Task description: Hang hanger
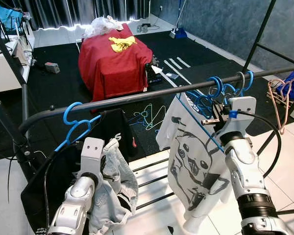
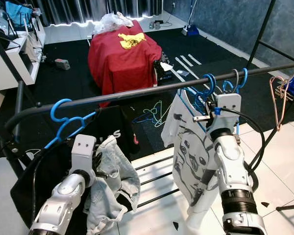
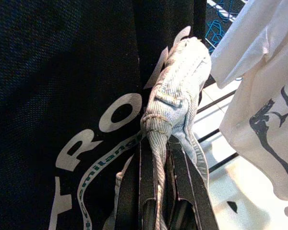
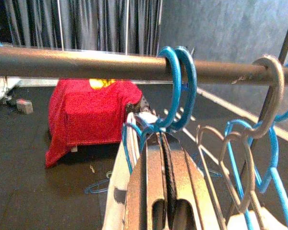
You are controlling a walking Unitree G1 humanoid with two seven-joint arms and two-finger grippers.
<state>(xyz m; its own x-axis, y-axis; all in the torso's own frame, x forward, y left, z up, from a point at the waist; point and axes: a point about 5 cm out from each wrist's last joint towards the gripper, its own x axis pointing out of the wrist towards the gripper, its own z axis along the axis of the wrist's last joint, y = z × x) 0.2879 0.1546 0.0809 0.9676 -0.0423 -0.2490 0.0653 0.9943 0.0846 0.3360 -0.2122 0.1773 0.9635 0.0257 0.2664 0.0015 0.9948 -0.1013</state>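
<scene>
At the far left a blue hanger (image 1: 73,125) hooks over the dark rail (image 1: 137,98) and carries a black garment (image 1: 54,181) whose lower part is cut off by the frame edge. Just right of it the left gripper (image 3: 156,191) has its two fingers clamped on a fold of pale denim cloth (image 1: 115,186), which hides most of the fingertips. Beyond the rail, a red-draped piece of furniture (image 1: 115,61) sits on the dark carpet, with loose hangers (image 1: 149,117) lying on the floor in front of it. Right of centre, the white printed T-shirt (image 1: 191,161) hangs from a blue hanger hook (image 4: 175,86) that is already over the rail; the right gripper (image 4: 158,143), fingers pressed together on the hanger's neck just below the hook, hides that neck. More blue and grey hooks (image 1: 235,83) crowd the rail right beside it, leaving open rail mainly between the two garments. A pink hanger (image 1: 284,95) hangs at the far right end.
</scene>
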